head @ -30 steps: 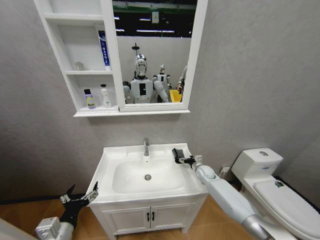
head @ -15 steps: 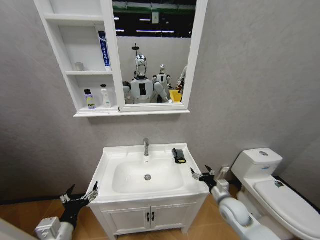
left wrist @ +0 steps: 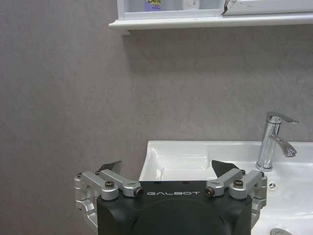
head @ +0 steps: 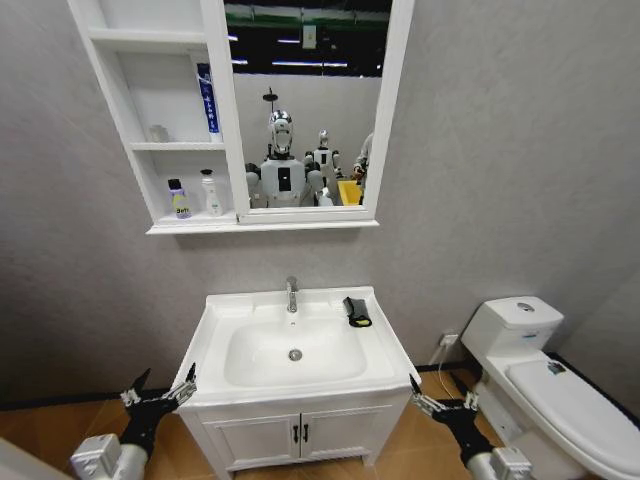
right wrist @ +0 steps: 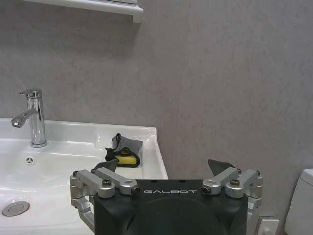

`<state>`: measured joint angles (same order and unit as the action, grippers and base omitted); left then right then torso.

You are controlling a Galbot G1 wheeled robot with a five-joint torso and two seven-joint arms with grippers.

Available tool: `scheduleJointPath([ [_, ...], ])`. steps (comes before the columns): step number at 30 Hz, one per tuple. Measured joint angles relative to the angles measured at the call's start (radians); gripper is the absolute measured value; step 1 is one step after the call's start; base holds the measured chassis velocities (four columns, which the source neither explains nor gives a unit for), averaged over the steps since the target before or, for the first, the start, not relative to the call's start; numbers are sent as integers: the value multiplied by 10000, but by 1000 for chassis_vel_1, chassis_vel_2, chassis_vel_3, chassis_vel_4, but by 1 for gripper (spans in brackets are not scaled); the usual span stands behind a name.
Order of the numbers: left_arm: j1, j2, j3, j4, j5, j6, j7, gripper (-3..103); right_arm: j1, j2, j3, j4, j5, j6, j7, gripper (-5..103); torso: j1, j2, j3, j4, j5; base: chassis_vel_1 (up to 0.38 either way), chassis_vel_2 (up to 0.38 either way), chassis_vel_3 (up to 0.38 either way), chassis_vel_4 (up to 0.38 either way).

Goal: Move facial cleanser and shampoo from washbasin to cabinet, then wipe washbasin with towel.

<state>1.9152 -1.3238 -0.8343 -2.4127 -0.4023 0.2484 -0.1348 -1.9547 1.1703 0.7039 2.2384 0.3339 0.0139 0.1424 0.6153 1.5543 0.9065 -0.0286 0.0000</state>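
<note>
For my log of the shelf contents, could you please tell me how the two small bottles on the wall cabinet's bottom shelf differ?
The dark-capped bottle with the yellow label stands on the left of the white wall cabinet's bottom shelf; the plain white bottle stands to its right, nearer the mirror. The white bottle is taller, with a narrower top. Both stand upright on the same shelf.

Two bottles (head: 195, 195), one towel (head: 357, 311), one washbasin (head: 215, 315), two open end effectors (head: 158, 394).

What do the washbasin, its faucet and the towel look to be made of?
Washbasin: probably glazed ceramic, white and glossy with soft highlights. Faucet: metal with a chrome-like finish, mirror-bright in the right wrist view. Towel: soft cloth, grey with black edging, crumpled in folds, with a yellow patch.
</note>
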Motion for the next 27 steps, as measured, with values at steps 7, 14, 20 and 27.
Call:
scheduleJointPath([
  [7,0,0,0,0,0,0,0,100,68,-22,-43,-54,26,-15,-5,100,1,1,0,0,0,0,0,0,0],
  [14,0,0,0,0,0,0,0,100,105,-34,-68,-86,47,-32,-6,100,1,0,1,0,0,0,0,0,0],
  [20,0,0,0,0,0,0,0,100,124,-39,-82,-103,57,-40,-6,100,4,0,1,0,0,15,-21,-27,20],
  [27,0,0,-1,0,0,0,1,100,140,-44,-91,-115,66,-49,-6,100,3,-2,2,-1,2,147,-140,-154,132],
])
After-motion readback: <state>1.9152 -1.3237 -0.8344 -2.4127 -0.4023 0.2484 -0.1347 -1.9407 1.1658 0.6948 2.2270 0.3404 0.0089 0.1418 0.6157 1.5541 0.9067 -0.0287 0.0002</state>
